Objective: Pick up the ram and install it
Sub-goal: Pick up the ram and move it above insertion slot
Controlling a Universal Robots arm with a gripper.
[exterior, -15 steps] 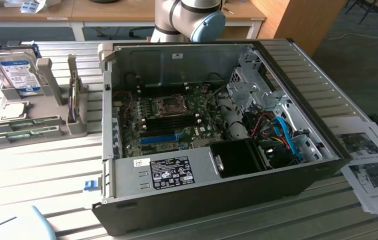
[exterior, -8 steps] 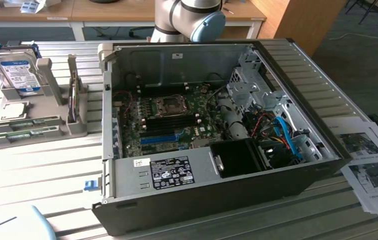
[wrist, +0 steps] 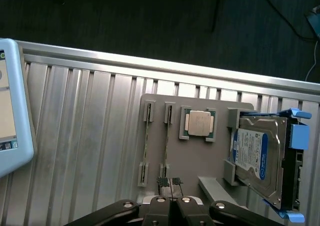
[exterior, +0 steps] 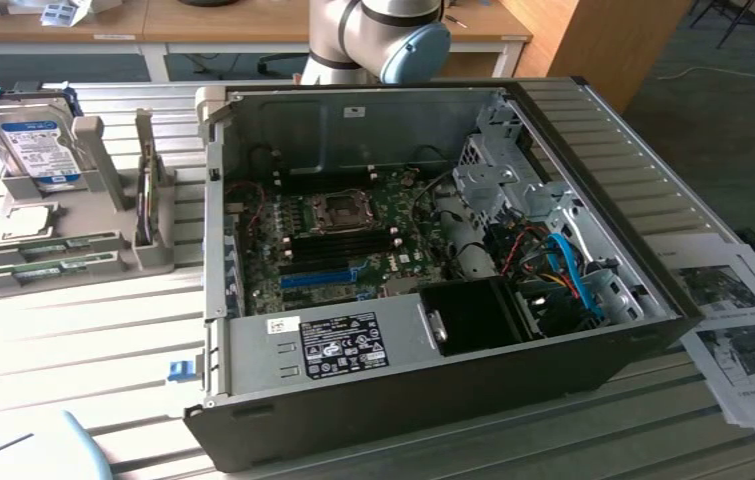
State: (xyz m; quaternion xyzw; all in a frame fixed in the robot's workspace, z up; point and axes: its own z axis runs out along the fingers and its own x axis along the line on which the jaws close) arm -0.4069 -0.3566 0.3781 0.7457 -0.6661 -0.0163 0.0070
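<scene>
1. Two thin green sticks stood on edge in a grey holder (wrist: 200, 158) on the slatted counter (wrist: 90, 136). The ram (wrist: 167, 141) closest to the arm was the one beside the processor chip (wrist: 199, 123). The spare stick (wrist: 146, 141) stood just beside it, on the side away from the chip.
2. The holder sat to the exterior view's left of the open computer case (exterior: 457, 400), well apart from the board (exterior: 350, 235) inside it. A hard drive (wrist: 257, 156) stood at the holder's other end.
3. The gripper (wrist: 169, 182) hung over the holder near one end of the ram, its jaws pressed together and holding nothing.
4. The step in hand, as I judged it, was the approach for the pick. The ram had not been lifted, and no stick had been seated in the case.
5. The grasp looked likely to need the jaws parted enough to straddle the stick's thin edge. They would also have to be squared to its length and kept from knocking the spare stick alongside.
</scene>
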